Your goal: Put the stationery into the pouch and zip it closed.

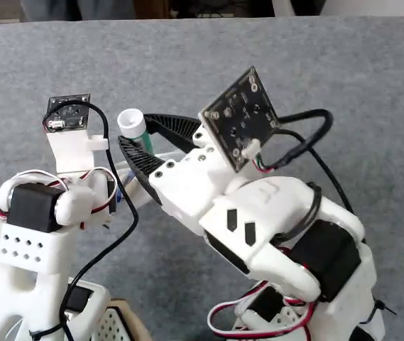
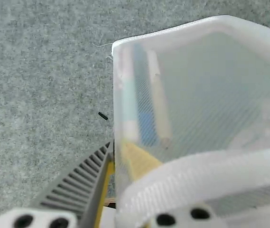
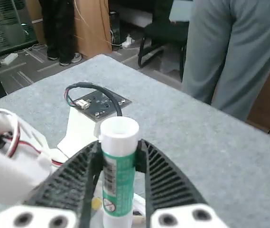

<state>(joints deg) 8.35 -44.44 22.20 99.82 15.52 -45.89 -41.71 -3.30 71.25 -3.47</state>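
A green glue stick [image 3: 117,166] with a white cap [image 1: 131,122] stands upright between the black fingers [image 3: 80,173] of my right gripper [image 3: 118,154], which is shut on it. In the high view the right gripper [image 1: 147,142] hangs just beside the left arm's wrist camera [image 1: 67,114]. The translucent pouch [image 2: 206,99] sits close in the left wrist view, with a blue pen [image 2: 146,128] and a pale pencil [image 2: 159,114] showing through its wall. My left gripper [image 2: 113,154] is shut on the pouch's edge, and one ribbed grey finger [image 2: 80,183] shows beside it.
Grey felt covers the table [image 1: 315,64] all around both arms. A tiny black speck [image 2: 103,116] lies on the felt beside the pouch. Behind the table's far edge stand a chair [image 3: 161,33] and people's legs [image 3: 229,52].
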